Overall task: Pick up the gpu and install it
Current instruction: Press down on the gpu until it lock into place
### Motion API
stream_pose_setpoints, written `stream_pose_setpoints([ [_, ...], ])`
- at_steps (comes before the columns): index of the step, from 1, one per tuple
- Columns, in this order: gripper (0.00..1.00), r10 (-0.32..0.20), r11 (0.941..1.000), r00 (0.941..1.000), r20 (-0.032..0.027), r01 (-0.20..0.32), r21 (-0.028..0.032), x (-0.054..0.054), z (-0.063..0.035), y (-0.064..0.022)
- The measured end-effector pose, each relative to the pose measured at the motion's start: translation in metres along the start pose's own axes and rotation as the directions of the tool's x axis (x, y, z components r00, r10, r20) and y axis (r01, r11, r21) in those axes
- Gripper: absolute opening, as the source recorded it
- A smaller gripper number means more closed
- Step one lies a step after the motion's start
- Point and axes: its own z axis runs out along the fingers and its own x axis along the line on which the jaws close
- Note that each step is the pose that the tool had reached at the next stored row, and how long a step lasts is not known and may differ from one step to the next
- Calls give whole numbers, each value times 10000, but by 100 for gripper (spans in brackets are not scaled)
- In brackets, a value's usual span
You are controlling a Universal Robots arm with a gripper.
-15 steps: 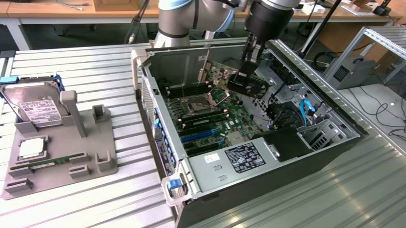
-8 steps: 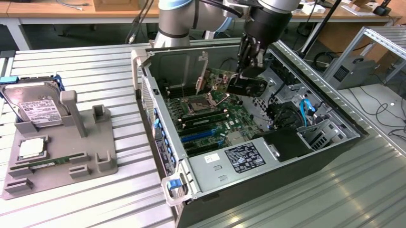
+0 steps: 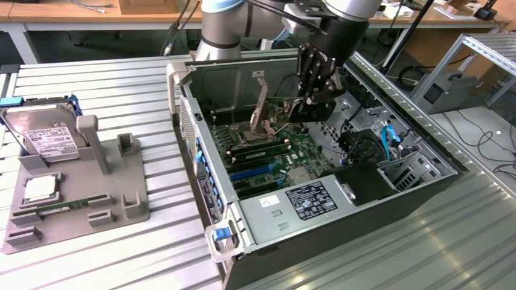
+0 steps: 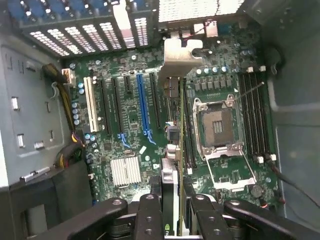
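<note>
- Closest to your wrist camera, the black fingers (image 4: 172,220) are clamped on the gpu (image 4: 172,150), a thin card seen edge-on with a silvery metal end bracket (image 4: 181,57) at its far end.
- You can see the card hanging above the green motherboard (image 4: 130,130), lined up lengthwise between the long blue expansion slot (image 4: 144,107) and the open silver processor socket (image 4: 218,127); whether it touches the board cannot be told.
- From the exterior view, your gripper (image 3: 316,90) reaches down into the open black computer case (image 3: 419,187), which lies on its side on the ribbed metal desk (image 3: 121,254).
- On the exterior view's left, well apart from the case, you have a grey moulded holder tray (image 3: 121,181) carrying a silver hard drive with white label (image 3: 48,136) and a slim green memory stick (image 3: 69,205).
</note>
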Motion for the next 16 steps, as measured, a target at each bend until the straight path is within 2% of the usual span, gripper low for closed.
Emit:
stream_pose_setpoints([
  [2, 27, -944, 9955, 9955, -53, 944, -14, 0, 20, -1],
  [7, 27, -1009, 9949, 9949, -56, 1009, -14, 3, 23, 24],
  [10, 27, -1036, 9946, 9946, -58, 1036, -15, 12, 53, 105],
  [13, 27, -1080, 9942, 9941, -61, 1080, -16, 41, 179, 267],
  [16, 27, -1082, 9941, 9941, -62, 1082, -16, 68, 254, 349],
])
